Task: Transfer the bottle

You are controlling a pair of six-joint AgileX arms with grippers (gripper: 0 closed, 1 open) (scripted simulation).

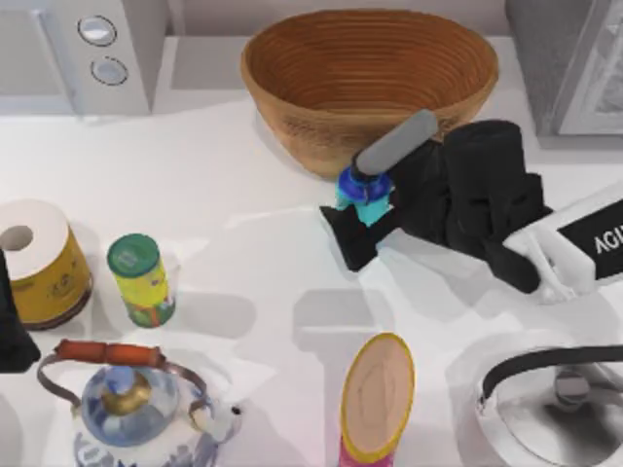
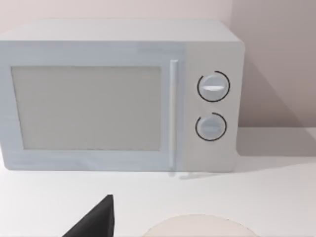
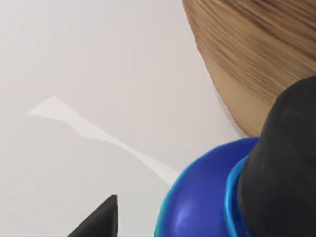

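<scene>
White letters are showing on a black panel of the right arm (image 1: 584,238), at the right edge of the top view; only "AGI" is reading clearly before the picture's edge is cutting the word off. The yellow can (image 1: 142,280) at the left is carrying a printed label, and the yellow roll (image 1: 37,263) beside it some dark marks, but neither is coming out legibly.

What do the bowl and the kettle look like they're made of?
The bowl looks like woven wicker or coiled cane: brown, matte, ringed with fine ridges. The kettle looks like glazed ceramic, white with blue pattern and a sheen; its handle grip seems reddish wood.
</scene>
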